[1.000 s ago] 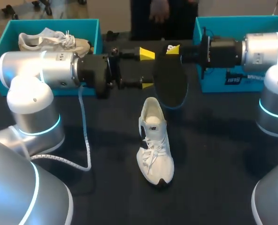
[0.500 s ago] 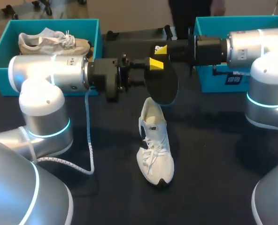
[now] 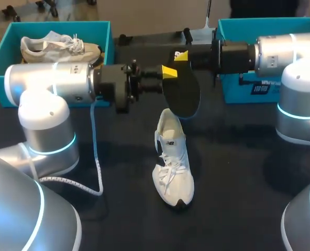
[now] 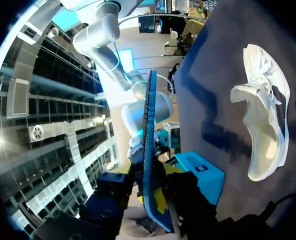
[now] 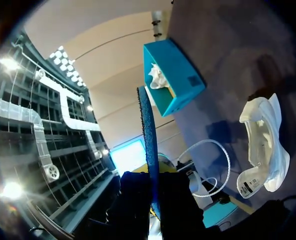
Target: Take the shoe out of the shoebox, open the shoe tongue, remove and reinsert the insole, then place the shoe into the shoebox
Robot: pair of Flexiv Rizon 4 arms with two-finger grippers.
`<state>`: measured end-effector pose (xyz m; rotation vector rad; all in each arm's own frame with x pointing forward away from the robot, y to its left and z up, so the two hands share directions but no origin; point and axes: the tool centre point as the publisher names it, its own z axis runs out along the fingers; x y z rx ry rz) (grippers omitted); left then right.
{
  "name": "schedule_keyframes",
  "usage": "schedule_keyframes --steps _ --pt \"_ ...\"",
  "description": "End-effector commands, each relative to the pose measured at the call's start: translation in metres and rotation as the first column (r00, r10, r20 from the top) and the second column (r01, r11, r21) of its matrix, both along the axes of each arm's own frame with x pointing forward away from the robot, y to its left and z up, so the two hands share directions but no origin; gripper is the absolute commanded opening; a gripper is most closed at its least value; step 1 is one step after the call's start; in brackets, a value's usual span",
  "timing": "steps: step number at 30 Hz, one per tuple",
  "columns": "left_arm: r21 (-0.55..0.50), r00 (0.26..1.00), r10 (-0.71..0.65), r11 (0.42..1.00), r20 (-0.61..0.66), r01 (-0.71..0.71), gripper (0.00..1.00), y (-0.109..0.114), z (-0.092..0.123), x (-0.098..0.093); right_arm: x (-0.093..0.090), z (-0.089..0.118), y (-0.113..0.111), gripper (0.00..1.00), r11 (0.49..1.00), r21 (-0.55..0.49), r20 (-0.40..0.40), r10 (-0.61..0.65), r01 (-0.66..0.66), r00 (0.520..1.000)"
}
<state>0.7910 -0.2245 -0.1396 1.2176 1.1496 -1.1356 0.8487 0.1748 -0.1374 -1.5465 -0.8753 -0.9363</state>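
A dark insole hangs on edge above the table between both arms. My right gripper is shut on its upper end, and the insole rises straight out from between its fingers. My left gripper comes in from the left. Its fingers are closing on the insole from both sides near the upper end. A white shoe lies on the dark table just below, heel opening toward the insole; it also shows as the shoe and the shoe.
A teal shoebox at the back left holds a second white shoe. Another teal box stands at the back right behind my right arm. A white cable trails from my left arm over the table.
My left gripper has moved right to the insole and its wide-open fingers are closing on it. My right arm shifted left with the insole, then held.
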Motion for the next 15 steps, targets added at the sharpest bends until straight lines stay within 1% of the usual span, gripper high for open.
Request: schedule_keyframes --steps 1,2,4,5,6,7,10,12,13,14,15 --pt "-0.001 1.0 0.004 1.0 0.004 -0.004 0.27 -0.0052 -0.0033 0.0002 -0.001 -0.0007 0.0028 0.0 1.0 0.005 -0.004 0.002 -0.002 1.0" --pt "-0.003 1.0 0.002 1.0 0.003 -0.002 0.25 -0.0067 -0.0035 0.0011 -0.001 -0.0008 0.0029 0.0 1.0 0.007 -0.004 0.0 0.0 1.0" --pt "-0.007 1.0 0.0 1.0 0.002 0.0 0.19 -0.0087 -0.0038 0.0028 -0.0008 -0.0009 0.0032 0.0 1.0 0.01 -0.002 -0.001 0.001 1.0" --pt "-0.008 1.0 -0.001 1.0 0.002 0.001 0.13 -0.0091 -0.0043 0.0032 -0.0007 -0.0009 0.0033 0.0 1.0 0.011 0.0 -0.001 0.001 1.0" --pt "-0.009 1.0 -0.002 1.0 0.002 0.002 0.04 -0.0094 -0.0051 0.0038 -0.0007 -0.001 0.0033 0.0 1.0 0.011 0.0 0.0 0.0 1.0" --pt "-0.008 1.0 -0.004 1.0 -0.001 0.004 0.0 -0.0094 -0.0062 0.0045 -0.0008 -0.0011 0.0035 0.0 1.0 0.011 -0.001 0.001 -0.001 1.0" --pt "-0.006 1.0 -0.003 1.0 -0.006 0.003 0.0 -0.0091 -0.0083 0.0056 -0.0016 -0.0016 0.0048 0.0 1.0 0.016 -0.001 0.001 -0.001 1.0" --pt "-0.026 0.999 -0.014 1.0 -0.032 0.013 0.0 -0.0075 -0.0074 0.0051 -0.0024 -0.0014 0.0053 0.0 1.0 0.027 0.008 0.005 -0.005 1.0" --pt "-0.026 0.999 -0.015 1.0 -0.033 0.014 0.0 -0.0063 -0.0063 0.0053 -0.0034 0.0 0.0039 0.48 1.0 0.01 0.018 -0.002 0.001 1.0" --pt "-0.026 0.999 -0.02 0.999 -0.033 0.019 0.0 -0.0046 -0.0053 0.0054 -0.0046 0.002 0.0006 1.0 1.0 0.01 0.041 -0.002 0.001 0.999" --pt "-0.031 0.999 -0.032 0.999 -0.04 0.031 0.0 -0.0029 -0.0043 0.0055 -0.0062 0.0034 -0.0028 1.0 1.0 0.004 0.061 -0.009 0.009 0.998"
